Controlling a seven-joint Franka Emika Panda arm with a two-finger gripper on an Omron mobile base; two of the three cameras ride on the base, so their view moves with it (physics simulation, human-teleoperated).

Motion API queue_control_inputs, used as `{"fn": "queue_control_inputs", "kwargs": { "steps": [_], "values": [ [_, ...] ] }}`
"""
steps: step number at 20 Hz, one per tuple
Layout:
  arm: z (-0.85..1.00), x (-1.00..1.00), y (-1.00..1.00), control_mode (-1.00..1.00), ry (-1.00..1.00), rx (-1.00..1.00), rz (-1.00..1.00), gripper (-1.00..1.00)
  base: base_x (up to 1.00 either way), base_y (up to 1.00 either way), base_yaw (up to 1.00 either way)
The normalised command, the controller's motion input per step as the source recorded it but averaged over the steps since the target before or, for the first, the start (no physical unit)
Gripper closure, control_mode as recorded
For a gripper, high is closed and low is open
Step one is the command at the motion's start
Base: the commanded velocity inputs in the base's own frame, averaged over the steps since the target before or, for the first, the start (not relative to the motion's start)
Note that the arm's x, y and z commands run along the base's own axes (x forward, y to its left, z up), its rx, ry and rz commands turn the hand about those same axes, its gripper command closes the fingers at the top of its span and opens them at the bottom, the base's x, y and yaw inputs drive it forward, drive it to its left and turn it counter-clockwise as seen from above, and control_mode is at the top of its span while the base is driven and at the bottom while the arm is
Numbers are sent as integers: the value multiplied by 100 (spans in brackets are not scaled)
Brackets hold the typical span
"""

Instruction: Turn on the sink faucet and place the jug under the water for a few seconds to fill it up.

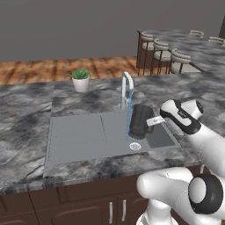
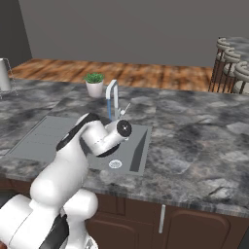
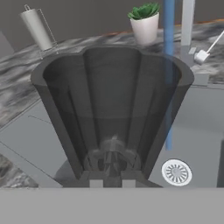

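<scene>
1. Fingers: the gripper (image 1: 153,121) is closed on the jug (image 1: 140,119), clamped at the jug's near side; in the hand view the fingertips (image 3: 97,183) sit at the base of the jug's wall.
2. Jug: it is held above the sink (image 1: 79,136) basin, just right of the water (image 1: 129,115). The hand view looks into its open mouth, with the blue stream passing just beyond its rim; the stream does not enter the jug.
3. Arm: it rises from the base, bends at a dark elbow and reaches left, with the hand roughly level over the basin's right edge.
4. Faucet (image 1: 126,89): it stands behind the basin, running; the drain (image 1: 135,146) lies below the stream.
5. Views: the left base view shows jug and stream side by side. In the right base view the arm hides the jug, and the faucet handle (image 2: 125,110) is seen tilted. The hand view adds a plant (image 3: 145,24) and a towel roll (image 3: 37,29).
</scene>
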Motion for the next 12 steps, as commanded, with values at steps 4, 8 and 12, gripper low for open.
{"fn": "queue_control_inputs", "kwargs": {
  "steps": [4, 8, 12],
  "values": [
    [-1, 45, 0, -100, 0, 0, 0, 100, 0, 0, 0],
    [-1, 41, 0, -100, 0, 0, 0, 100, 0, 0, 0],
    [-2, 40, 0, -100, 0, 0, 0, 100, 0, 0, 0]
  ]
}}
